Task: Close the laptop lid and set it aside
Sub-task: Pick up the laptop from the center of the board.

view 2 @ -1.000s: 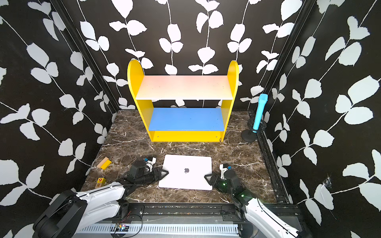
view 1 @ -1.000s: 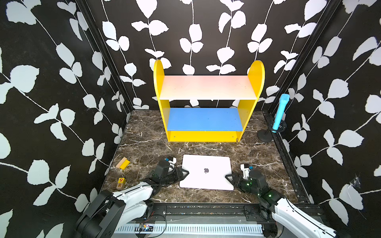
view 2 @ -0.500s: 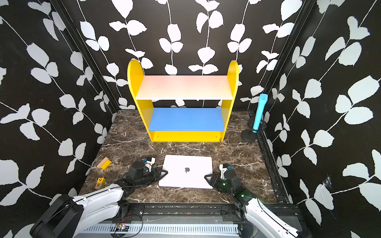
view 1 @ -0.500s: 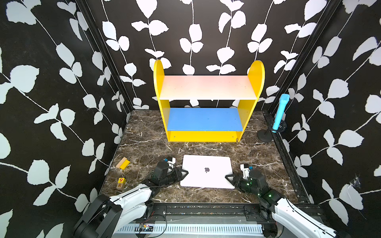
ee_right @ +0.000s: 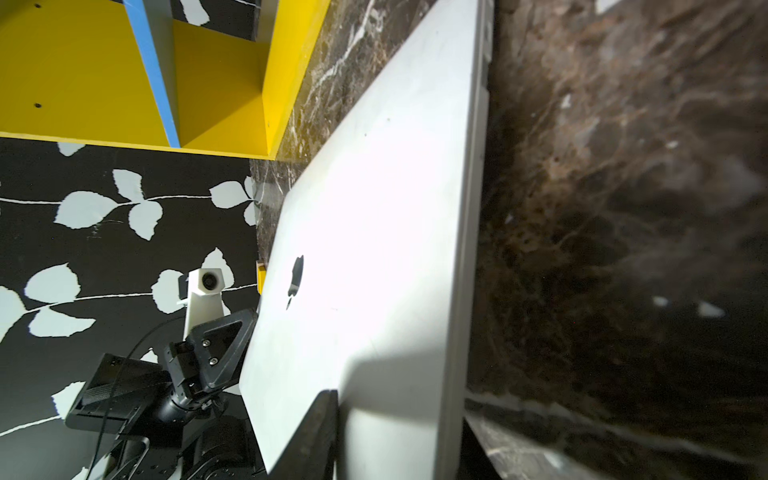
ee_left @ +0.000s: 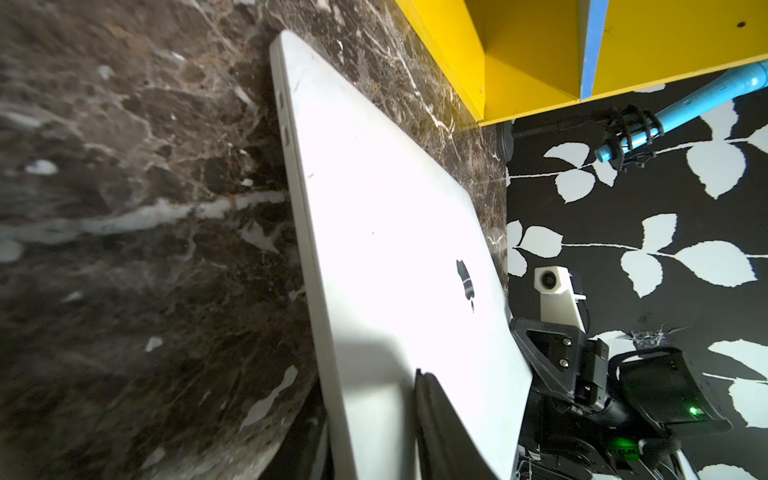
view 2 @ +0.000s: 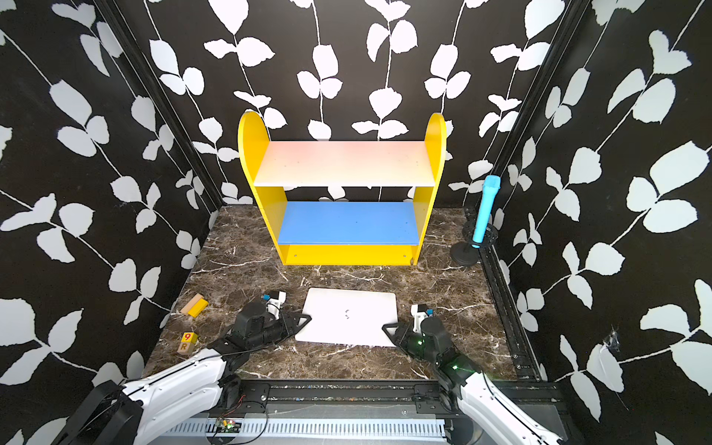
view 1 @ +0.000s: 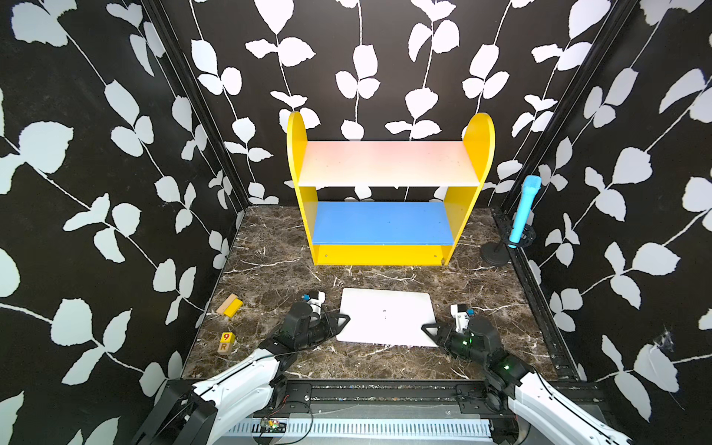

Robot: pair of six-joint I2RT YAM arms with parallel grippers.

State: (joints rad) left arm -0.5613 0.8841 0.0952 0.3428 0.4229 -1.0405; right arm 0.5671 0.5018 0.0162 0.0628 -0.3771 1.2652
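The closed laptop (view 1: 387,316) is tilted, partly raised off the table (view 1: 269,269) before the shelf (view 1: 385,254), the left gripper (view 1: 346,319) and right gripper (view 1: 425,328) each straddling a side edge, a finger (ee_left: 436,424) atop the lid (ee_left: 395,232) (whether pinching, unclear).

Both sets of jaws stand narrower than a second ago. The left gripper (view 1: 346,319) is closing over the laptop (view 1: 387,318) at its left edge, and the right gripper (view 1: 424,328) over its right edge.

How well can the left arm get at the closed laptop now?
Probably yes: the left gripper sits at the laptop's edge, one finger over the lid, nothing lying between. Whether it grips is unclear.
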